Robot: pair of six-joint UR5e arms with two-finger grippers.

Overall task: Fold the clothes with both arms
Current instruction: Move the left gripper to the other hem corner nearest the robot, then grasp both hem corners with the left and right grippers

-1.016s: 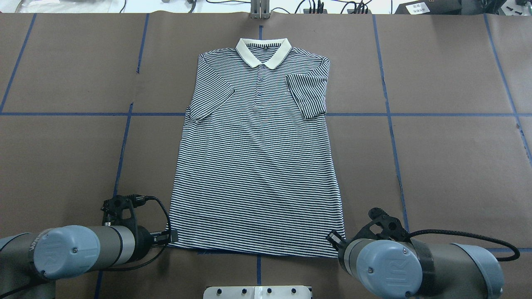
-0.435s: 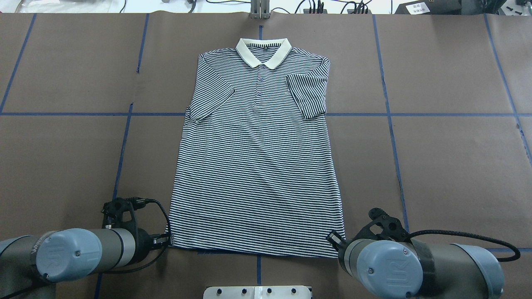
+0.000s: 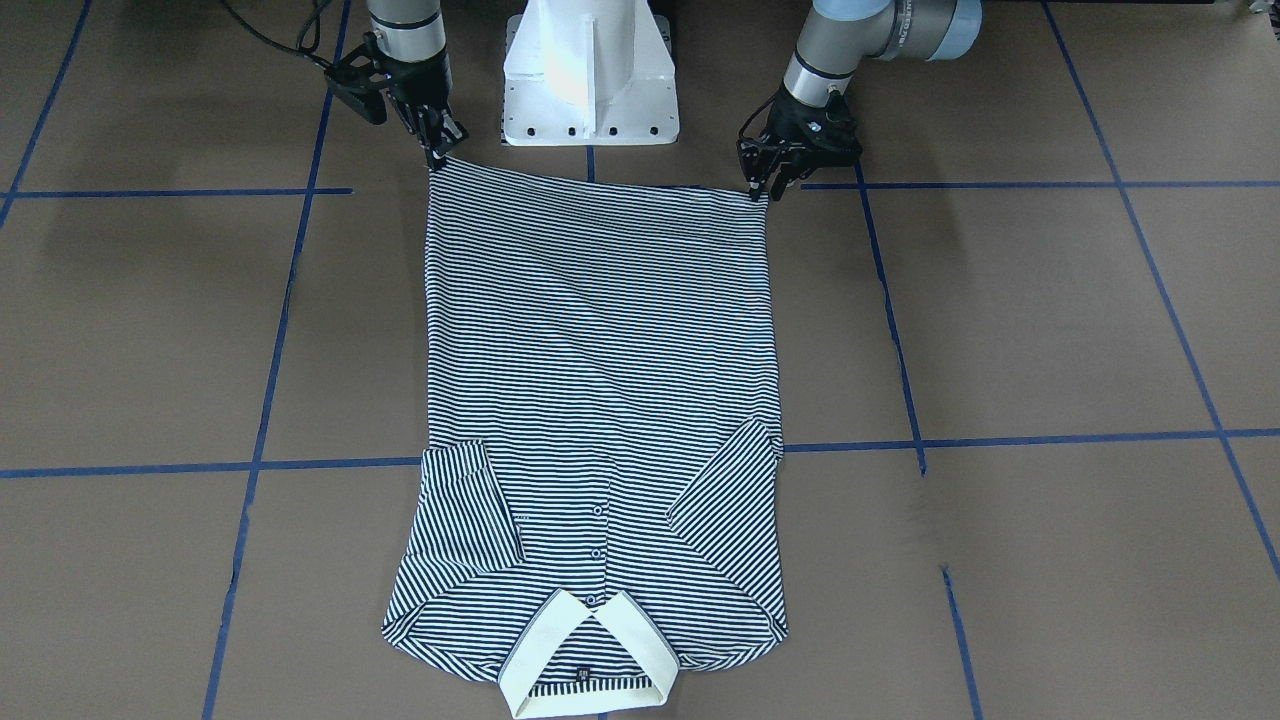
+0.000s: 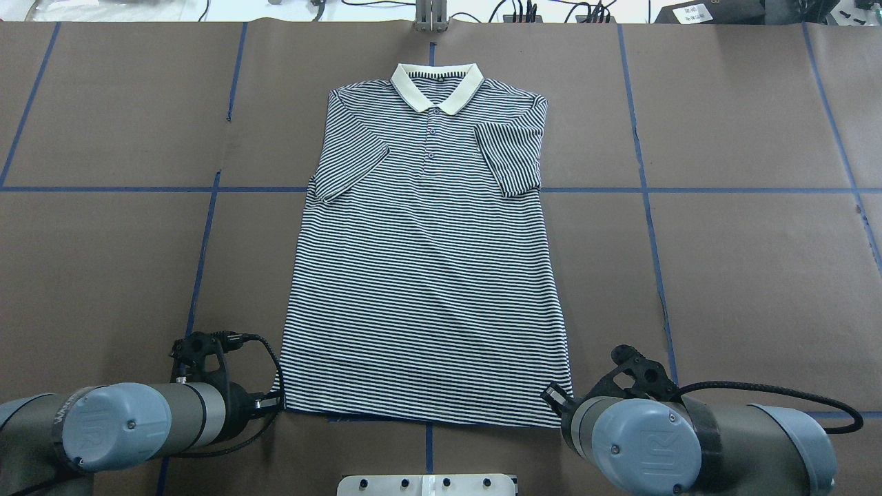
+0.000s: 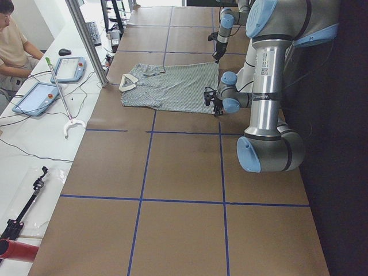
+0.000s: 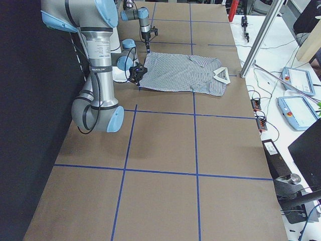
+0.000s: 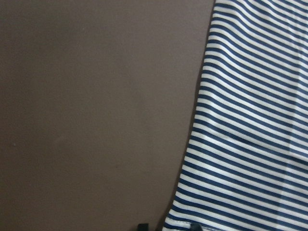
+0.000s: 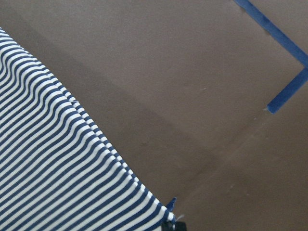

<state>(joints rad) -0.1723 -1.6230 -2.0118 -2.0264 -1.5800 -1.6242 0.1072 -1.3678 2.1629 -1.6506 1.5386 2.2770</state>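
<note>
1. Locate the polo shirt point(image 4: 427, 275). It lies flat, front up, on the brown table point(image 4: 723, 275). The cream collar point(image 4: 435, 83) points away from the robot and the hem lies at the robot's side. Both short sleeves are folded inward onto the chest. The shirt sits across the centre blue tape line point(image 4: 431, 441), between two other lengthwise lines.

2. Check the left gripper point(image 4: 275, 401). The left arm point(image 4: 138, 420) lies low over the table and puts this gripper at the hem's corner on its own side. In the left wrist view, two dark fingertips point(image 7: 142, 226) show at the bottom edge with a gap between them, and the striped hem corner sits in that gap. Read the jaws as parted, with nothing clamped.

3. Check the right gripper point(image 3: 440, 160). The right arm point(image 4: 661, 441) holds it at the opposite hem corner. In the front-facing view its fingers narrow to one point on the fabric, and that corner peaks slightly toward them. In the right wrist view a single dark tip point(image 8: 176, 226) meets the very corner of the stripes. Read the jaws as closed on the shirt corner.

4. Note the white pedestal base point(image 3: 590, 70). It stands just behind the hem, between the two arms.
</note>
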